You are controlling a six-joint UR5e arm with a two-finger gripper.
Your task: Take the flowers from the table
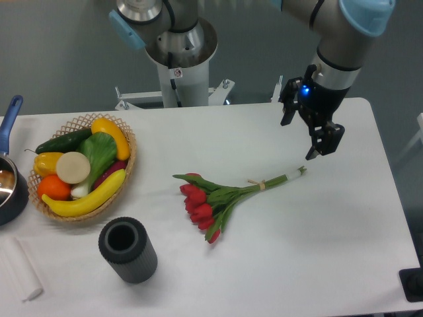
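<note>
The flowers (pixel 228 194), a bunch of red tulips with green leaves, lie flat on the white table (pixel 310 251) near its middle. The heads point to the lower left. The long stems, tied by a thin band, run up to the right and end around the table's right part. My gripper (pixel 299 139) hangs well above and a little beyond the stem ends, at the back right of the table. Its black fingers (pixel 324 140) point down, stand apart and hold nothing.
A wicker basket (pixel 125 173) of fruit and vegetables stands at the left. A black ribbed cylinder (pixel 127 249) stands in front of it. A dark pot with a blue handle (pixel 10 185) and a white block (pixel 20 269) sit at the left edge. The robot base (pixel 178 63) is behind.
</note>
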